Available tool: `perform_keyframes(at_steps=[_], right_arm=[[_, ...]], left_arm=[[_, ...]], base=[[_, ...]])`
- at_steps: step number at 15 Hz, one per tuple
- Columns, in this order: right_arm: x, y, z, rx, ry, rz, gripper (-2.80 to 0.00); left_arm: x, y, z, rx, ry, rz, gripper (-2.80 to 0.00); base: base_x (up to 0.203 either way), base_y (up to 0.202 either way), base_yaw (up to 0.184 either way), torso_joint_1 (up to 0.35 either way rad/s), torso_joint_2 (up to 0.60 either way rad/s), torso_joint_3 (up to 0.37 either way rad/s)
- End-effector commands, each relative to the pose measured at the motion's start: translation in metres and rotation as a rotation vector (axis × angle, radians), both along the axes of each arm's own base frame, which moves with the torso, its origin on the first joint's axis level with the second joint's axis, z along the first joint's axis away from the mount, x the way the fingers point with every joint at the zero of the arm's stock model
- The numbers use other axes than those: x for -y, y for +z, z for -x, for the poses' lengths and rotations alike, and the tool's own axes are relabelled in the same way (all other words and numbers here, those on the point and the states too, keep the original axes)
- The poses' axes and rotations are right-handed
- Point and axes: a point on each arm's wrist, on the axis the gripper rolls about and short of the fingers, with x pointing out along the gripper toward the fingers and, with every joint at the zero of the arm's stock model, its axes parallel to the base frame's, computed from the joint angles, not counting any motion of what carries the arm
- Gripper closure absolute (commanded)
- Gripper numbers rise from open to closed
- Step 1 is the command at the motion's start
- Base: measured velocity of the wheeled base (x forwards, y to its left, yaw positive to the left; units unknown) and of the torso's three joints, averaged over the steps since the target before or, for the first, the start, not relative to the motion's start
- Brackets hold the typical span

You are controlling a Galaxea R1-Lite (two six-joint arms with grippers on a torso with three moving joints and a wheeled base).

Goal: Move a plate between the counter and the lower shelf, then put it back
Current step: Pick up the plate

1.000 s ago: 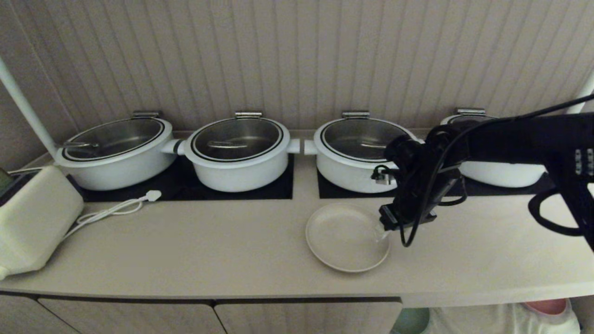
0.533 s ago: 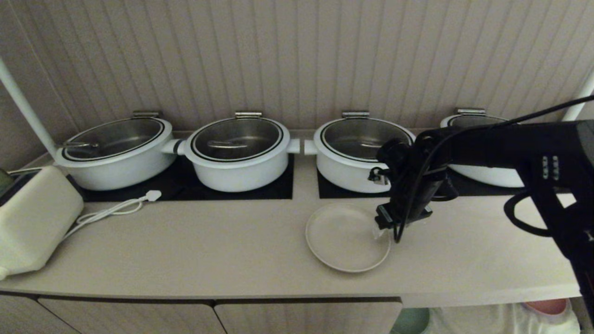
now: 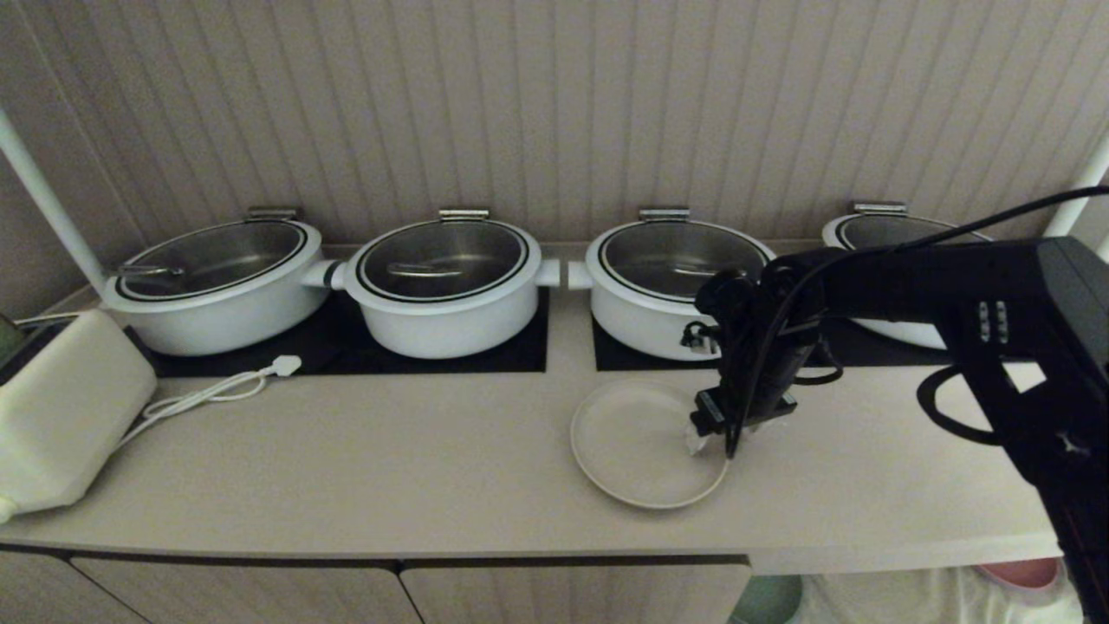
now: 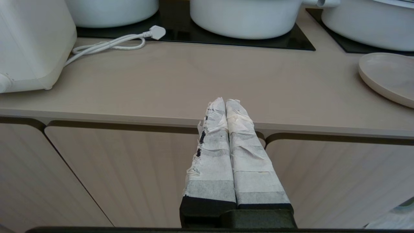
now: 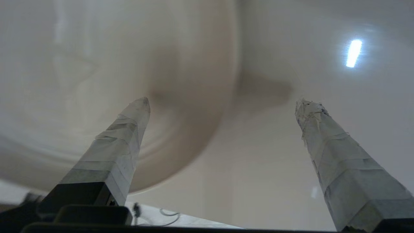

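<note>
Head view shows the plate (image 3: 645,446) lying flat on the counter (image 3: 390,468), in front of the third pot from the left (image 3: 671,286) and just short of its black hob panel (image 3: 619,355). The right gripper (image 3: 712,433) points down over the plate's right edge, its black arm (image 3: 936,290) reaching in from the right. In the right wrist view its two taped fingers (image 5: 119,145) stand spread wide, one over the plate's inside and the other over bare counter, with the plate's rim (image 5: 223,106) running between them; nothing is pinched, and whether either tip touches the plate cannot be told. Around the plate, four white pots with glass lids line the back of the counter against a ribbed wall (image 3: 554,104); the second pot (image 3: 446,286) and the leftmost pot (image 3: 217,282) sit on another black panel (image 3: 346,347). A white cord with a plug (image 3: 217,390) lies on the counter to the left, beside a cream appliance (image 3: 65,407) at the left end. Below the counter's front edge are cabinet doors (image 3: 260,594), and at the lower right a white cloth (image 3: 927,598) shows with a bit of pale green (image 3: 767,600) and pink (image 3: 1022,572) beside it. The left gripper (image 4: 224,103) hangs in front of the cabinet doors below the counter edge, its taped fingers pressed together and empty.
</note>
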Motion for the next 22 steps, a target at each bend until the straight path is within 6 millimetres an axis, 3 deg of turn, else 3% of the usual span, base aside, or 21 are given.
perform_keyframes(at_steps=[1,19,20,22], right_arm=[[-0.001,0.003,0.001,-0.006,0.005,-0.029,-2.80],[-0.011,-0.002,0.006,-0.026,0.025,-0.024,-2.80],[-0.011,-0.002,0.006,-0.025,0.025,-0.024,0.00],[-0.012,-0.004,0.005,-0.029,0.007,-0.027,0.00]], left_arm=[[0.000,0.000,0.000,0.001,0.000,0.001,0.00],[0.000,0.000,0.000,0.001,0.001,0.001,0.00],[0.000,0.000,0.000,0.001,0.001,0.001,0.00],[0.000,0.000,0.000,0.001,0.001,0.001,0.00]], base=[[0.000,0.000,0.000,0.000,0.00,0.000],[0.000,0.000,0.000,0.000,0.00,0.000],[0.000,0.000,0.000,0.000,0.00,0.000],[0.000,0.000,0.000,0.000,0.00,0.000]])
